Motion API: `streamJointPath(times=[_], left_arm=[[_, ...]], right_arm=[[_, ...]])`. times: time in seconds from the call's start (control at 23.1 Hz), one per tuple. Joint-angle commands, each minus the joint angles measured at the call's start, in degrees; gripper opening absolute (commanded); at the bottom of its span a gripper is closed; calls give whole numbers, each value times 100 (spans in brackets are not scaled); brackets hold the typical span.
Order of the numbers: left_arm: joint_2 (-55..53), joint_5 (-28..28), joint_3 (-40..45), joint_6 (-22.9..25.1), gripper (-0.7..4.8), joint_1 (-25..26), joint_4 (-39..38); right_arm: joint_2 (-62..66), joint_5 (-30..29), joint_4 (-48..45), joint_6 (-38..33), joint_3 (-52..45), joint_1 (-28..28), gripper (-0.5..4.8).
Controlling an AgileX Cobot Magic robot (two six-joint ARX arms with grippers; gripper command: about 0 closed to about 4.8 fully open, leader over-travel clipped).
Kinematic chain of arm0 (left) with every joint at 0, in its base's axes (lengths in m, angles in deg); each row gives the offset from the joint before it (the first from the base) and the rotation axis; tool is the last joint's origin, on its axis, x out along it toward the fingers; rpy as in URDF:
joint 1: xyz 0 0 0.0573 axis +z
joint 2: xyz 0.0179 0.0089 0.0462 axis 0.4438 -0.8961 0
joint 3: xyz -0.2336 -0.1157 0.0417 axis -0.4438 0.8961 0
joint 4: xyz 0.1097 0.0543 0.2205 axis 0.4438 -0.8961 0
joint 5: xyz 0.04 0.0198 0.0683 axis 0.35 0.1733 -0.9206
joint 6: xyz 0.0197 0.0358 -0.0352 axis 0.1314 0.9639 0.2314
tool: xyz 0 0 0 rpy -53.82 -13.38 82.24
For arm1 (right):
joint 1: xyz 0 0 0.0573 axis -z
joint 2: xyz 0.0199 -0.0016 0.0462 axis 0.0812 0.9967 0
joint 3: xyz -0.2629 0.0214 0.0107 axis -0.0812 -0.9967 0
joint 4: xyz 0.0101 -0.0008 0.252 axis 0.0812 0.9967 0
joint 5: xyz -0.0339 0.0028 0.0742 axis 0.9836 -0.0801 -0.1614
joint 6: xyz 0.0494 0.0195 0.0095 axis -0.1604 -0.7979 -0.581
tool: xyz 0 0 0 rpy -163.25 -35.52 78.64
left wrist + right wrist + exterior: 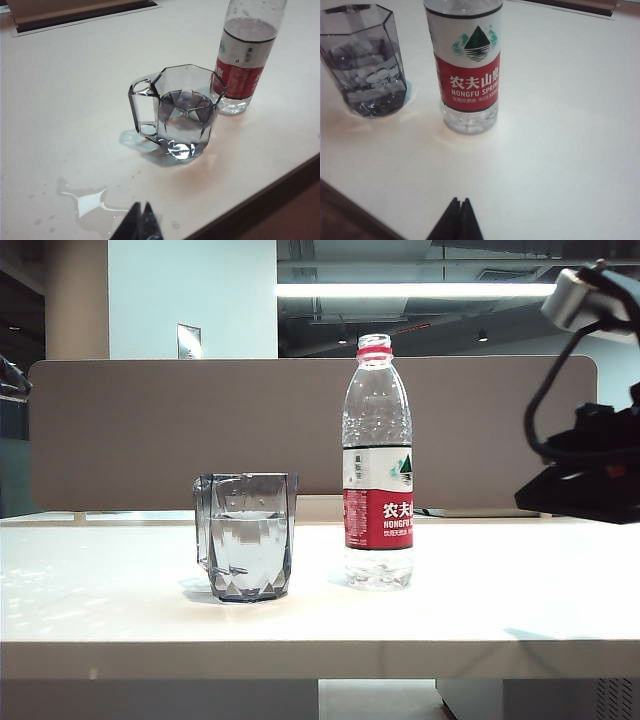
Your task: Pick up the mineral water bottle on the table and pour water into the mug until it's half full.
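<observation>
Standing upright on the surface [500, 600] at three o'clock of the water-filled mug [247, 536], the mineral water bottle [378, 465] looks already set down, both left claw [140, 220] and right claw [458, 217] pinched together, empty, so only retreat seems left.

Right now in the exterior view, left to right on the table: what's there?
the mug → the mineral water bottle → the right tool, shut and raised above the table at the frame's right edge.
</observation>
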Motion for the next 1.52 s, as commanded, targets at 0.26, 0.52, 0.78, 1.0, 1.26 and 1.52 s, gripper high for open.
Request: streamJointPath(times=[0.26, 0.52, 0.78, 1.0, 1.26, 1.52], left_arm=[[2, 22, -9, 2, -5, 4, 74], [2, 24, -7, 2, -5, 4, 74], [2, 22, -7, 2, -5, 4, 74], [2, 24, -7, 2, -5, 4, 72], [2, 24, -7, 2, -5, 4, 72], [2, 22, -7, 2, -5, 4, 74]], right_arm=[[-278, -162, 195, -365, -411, 11, -5], [-354, -157, 597, -380, -411, 114, -5], [-1084, -157, 1355, -382, -411, 966, -5], [-1836, -164, 2205, -382, -411, 1637, -6], [-2468, -560, 2811, -382, -411, 2170, -5], [-3226, -782, 3462, -382, -411, 2594, -5]])
